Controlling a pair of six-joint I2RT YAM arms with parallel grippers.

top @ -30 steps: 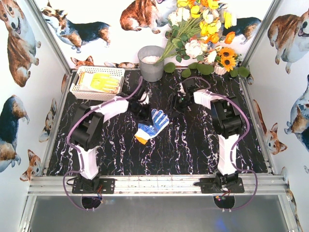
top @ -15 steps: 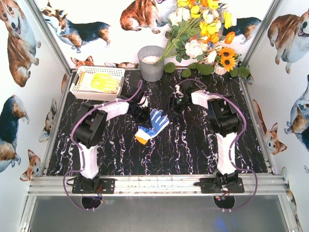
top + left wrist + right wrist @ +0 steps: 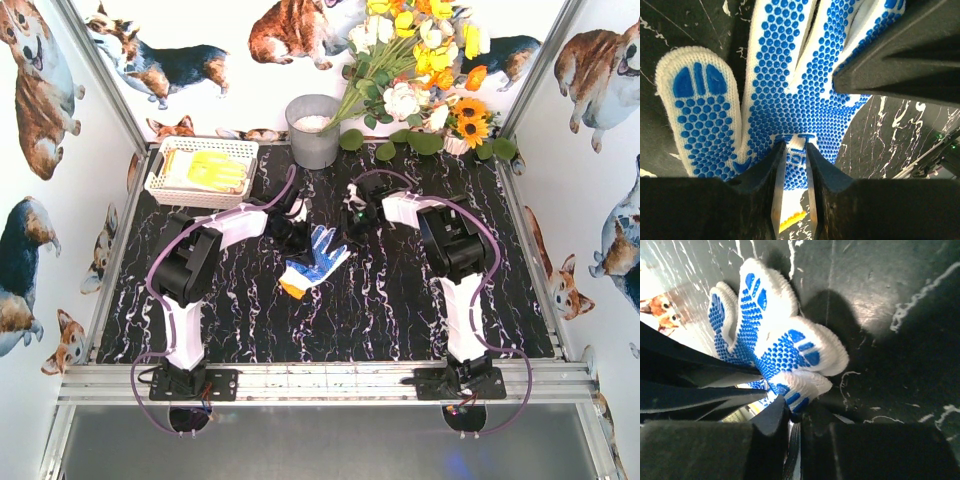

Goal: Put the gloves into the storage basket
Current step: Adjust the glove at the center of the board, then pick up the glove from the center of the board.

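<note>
Table (image 3: pixel 400 300), black marbled. Storage basket (image 3: pixel 160 185), far left, holding yellow gloves (image 3: pixel 215 170). Blue-dotted glove (image 3: pixel 318 262), mid-table, well apart from basket. Left gripper (image 3: pixel 792 152) slightly open on its palm; right gripper (image 3: pixel 794 407), newly swung left, now pinching a fingertip: two-handed lift toward basket not ready yet.

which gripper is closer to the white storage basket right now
Left. The left gripper is at the blue-dotted glove's left edge, on the side facing the storage basket. The right gripper is at the glove's fingertips, on the side away from the basket.
</note>
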